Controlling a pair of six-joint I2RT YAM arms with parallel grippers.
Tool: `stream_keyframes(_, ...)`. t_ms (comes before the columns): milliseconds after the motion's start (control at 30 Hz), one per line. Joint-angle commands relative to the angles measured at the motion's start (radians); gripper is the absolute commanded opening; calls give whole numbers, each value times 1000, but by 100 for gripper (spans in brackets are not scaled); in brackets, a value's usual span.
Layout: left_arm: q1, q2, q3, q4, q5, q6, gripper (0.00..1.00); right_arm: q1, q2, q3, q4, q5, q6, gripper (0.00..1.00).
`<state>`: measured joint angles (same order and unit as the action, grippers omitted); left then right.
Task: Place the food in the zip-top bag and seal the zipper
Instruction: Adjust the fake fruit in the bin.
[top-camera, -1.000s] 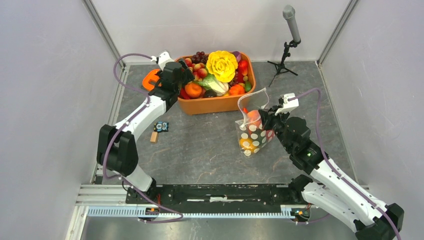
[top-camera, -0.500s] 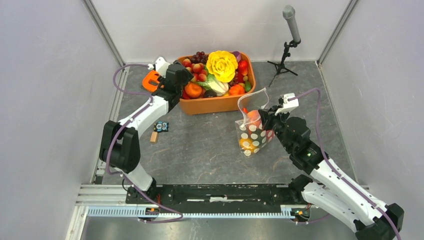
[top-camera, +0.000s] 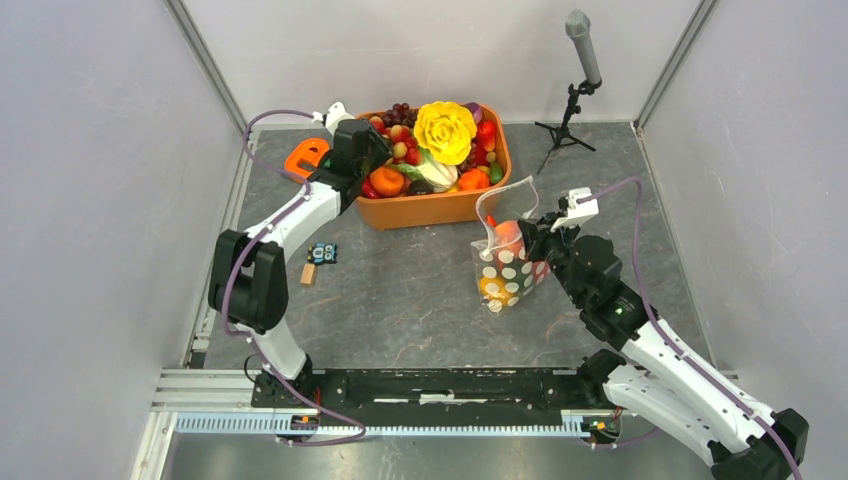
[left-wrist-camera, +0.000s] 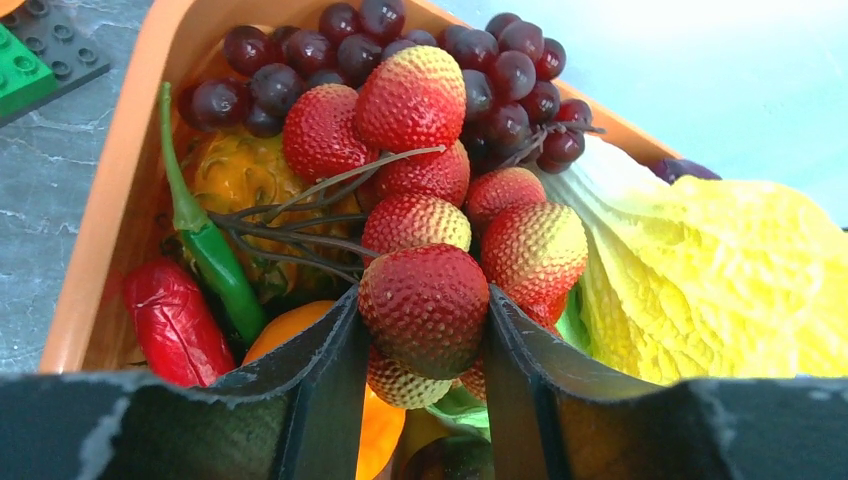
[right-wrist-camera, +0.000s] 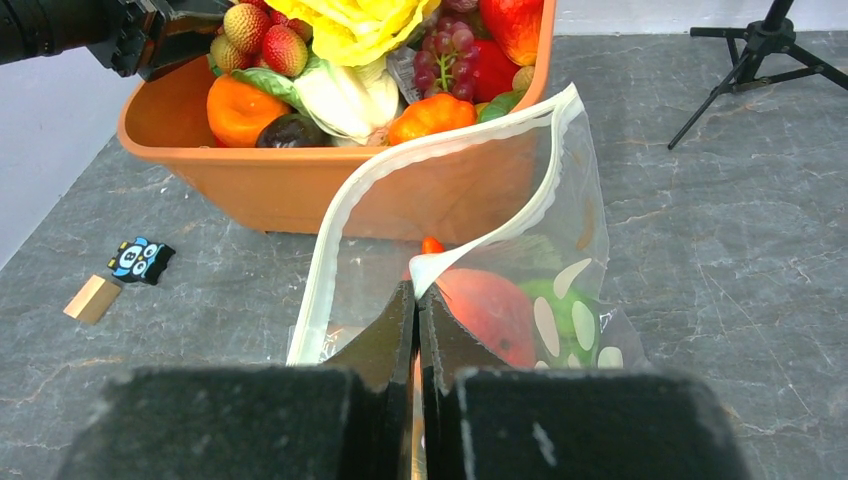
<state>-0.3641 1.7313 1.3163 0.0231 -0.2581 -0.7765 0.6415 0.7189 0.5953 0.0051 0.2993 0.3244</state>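
Top external: grey tabletop (top-camera: 400, 300) under zip-top bag (top-camera: 506, 268); pale walls (top-camera: 90, 200).

Bright even light, faint shadows, foreground perhaps blurred

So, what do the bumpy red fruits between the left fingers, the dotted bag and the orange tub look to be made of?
Bumpy red fruits: moulded plastic or foam, probably; uniform pimples, painted red-to-yellow fade, wire-like stems.
Dotted bag: thin clear plastic film, glossy; see-through, creased, floppy.
Orange tub: rigid plastic, smooth satin; even colour, rounded rim.
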Motion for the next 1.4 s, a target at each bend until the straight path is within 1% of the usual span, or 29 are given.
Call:
stream_keyframes(0, -4, -40, 2, -4, 135, 106, 23, 3, -22, -5, 15, 28, -12, 4)
stream_keyframes(33, -5, -61, -10, -5, 154, 119, 18, 4, -20, -5, 15, 28, -11, 4)
stream_keyframes(167, -10, -133, -45, -16, 253, 157, 7, 4, -14, -7, 30, 20, -7, 4)
stream_keyframes(267, -27, -179, -54, -31, 380, 206, 5, 4, -9, -8, 41, 14, -5, 4)
stream_keyframes(400, -80, -202, -41, -69, 545, 268, 4, 4, -1, -3, 46, 34, -11, 3)
stream_keyframes(467, -112, -190, -28, -91, 574, 301, 5, 4, 6, 2, 49, 29, -12, 4)
stream_keyframes(533, -123, -171, -9, -123, 582, 322, 10, 4, 15, 4, 53, 17, -12, 3)
stream_keyframes(567, -124, -163, -4, -131, 588, 322, 14, 4, 19, 6, 53, 10, -10, 4)
stream_keyframes(600, -124, -157, -3, -133, 587, 321, 22, 4, 22, 6, 52, 5, -11, 3)
stream_keyframes(667, -123, -146, 0, -134, 615, 321, 44, 5, 26, 2, 54, 1, -6, 3)
stream_keyframes(767, -124, -133, 28, -191, 662, 329, 56, 4, 27, -3, 56, 3, -3, 4)
stream_keyframes(867, -124, -144, 31, -209, 670, 335, 62, 4, 30, -5, 63, 2, 0, 4)
stream_keyframes(933, -124, -157, 40, -223, 665, 344, 70, 5, 35, 0, 64, -1, 0, 4)
stream_keyframes(1000, -124, -175, 83, -283, 675, 368, 73, 4, 39, 8, 60, -8, 0, 4)
stream_keyframes(1100, -122, -209, 88, -287, 640, 389, 78, 4, 38, 3, 62, -3, 0, 4)
stream_keyframes(1200, -121, -225, 113, -319, 588, 404, 79, 4, 44, 7, 63, -12, -2, 4)
stream_keyframes(1367, -121, -262, 109, -321, 524, 413, 80, 4, 46, 9, 60, -18, -1, 4)
